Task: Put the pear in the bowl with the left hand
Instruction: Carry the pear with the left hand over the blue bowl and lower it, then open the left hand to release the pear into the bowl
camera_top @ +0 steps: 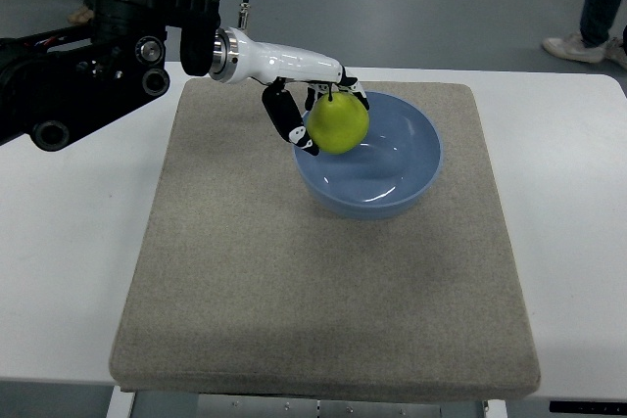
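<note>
A yellow-green pear (339, 123) hangs over the left rim of a blue bowl (392, 183) that sits on the mat's far right part. My left hand (315, 110), white with black fingers, is shut on the pear, gripping it from the left and above. Its arm reaches in from the upper left. The bowl's inside looks bare. My right hand does not show.
A grey felt mat (323, 271) covers most of the white table (69, 242). The black arm housing (78, 75) fills the upper left. A person's legs and shoe (578, 41) stand on the floor at the top right.
</note>
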Controlling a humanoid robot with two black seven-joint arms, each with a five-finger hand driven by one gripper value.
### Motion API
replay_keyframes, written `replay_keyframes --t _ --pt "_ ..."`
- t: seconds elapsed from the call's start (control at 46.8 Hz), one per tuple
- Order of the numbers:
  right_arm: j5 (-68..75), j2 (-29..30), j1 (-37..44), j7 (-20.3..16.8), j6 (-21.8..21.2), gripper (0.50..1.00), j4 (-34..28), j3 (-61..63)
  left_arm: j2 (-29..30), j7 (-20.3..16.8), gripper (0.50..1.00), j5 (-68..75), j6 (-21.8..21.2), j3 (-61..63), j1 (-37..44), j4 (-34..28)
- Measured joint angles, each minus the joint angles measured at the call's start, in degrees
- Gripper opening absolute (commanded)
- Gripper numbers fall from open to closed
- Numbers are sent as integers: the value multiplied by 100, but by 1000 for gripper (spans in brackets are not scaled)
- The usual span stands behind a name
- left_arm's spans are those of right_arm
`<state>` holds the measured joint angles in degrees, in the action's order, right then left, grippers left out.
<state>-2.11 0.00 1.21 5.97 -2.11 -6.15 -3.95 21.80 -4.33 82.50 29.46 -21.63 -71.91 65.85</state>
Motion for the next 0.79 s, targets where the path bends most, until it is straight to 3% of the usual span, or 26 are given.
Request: replay_keyframes --t 0.363,0.385,0.449,0.534,0.684,0.791 --pt "0 0 1 0 0 926 0 1 -608 -2 500 275 -187 31 54 -582" --pt "0 0 1 0 0 926 0 1 -615 -2 516 276 -188 33 63 -588" --pt "0 0 2 0 0 926 0 0 -632 -3 668 276 -188 59 86 -590" --pt "0 0 2 0 0 926 0 0 -633 -4 803 275 -188 99 109 -603" --pt "0 0 2 0 0 926 0 0 -634 -6 968 257 -188 116 180 -620" --pt "0 0 2 0 0 926 0 0 -641 -6 990 250 -187 116 229 -661"
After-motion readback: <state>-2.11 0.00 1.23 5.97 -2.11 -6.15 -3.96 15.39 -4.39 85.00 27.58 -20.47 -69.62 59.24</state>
